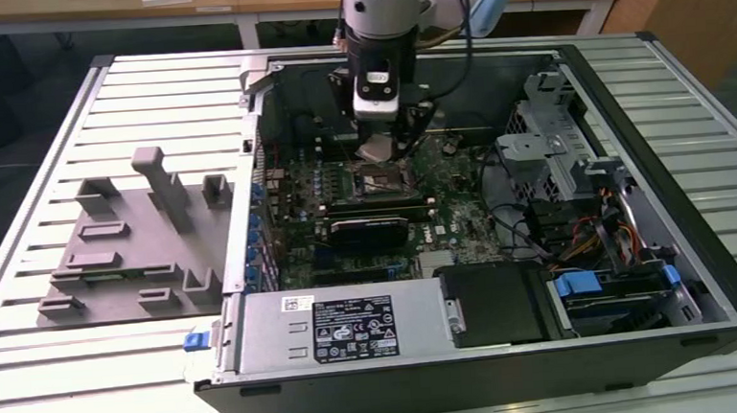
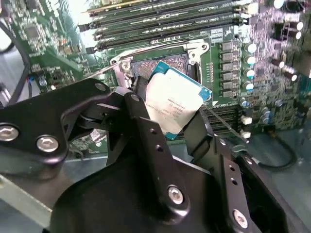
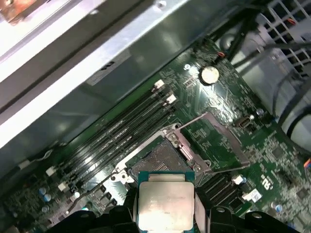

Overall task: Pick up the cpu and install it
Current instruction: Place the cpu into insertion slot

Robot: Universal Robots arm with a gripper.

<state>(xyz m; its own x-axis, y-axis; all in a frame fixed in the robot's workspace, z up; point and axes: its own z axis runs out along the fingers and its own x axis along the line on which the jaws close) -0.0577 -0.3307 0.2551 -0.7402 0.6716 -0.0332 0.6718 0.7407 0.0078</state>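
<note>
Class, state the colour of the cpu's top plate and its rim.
The cpu has a silvery-grey plate and teal rim, clearest in the second wrist view.

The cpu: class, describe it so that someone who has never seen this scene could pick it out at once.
Start at the open computer case and find the green motherboard inside it. Above its dark metal-framed socket hangs the arm's claw, shut on the cpu. It is a small flat square with a silvery top plate, the one such piece held off the board.
</note>
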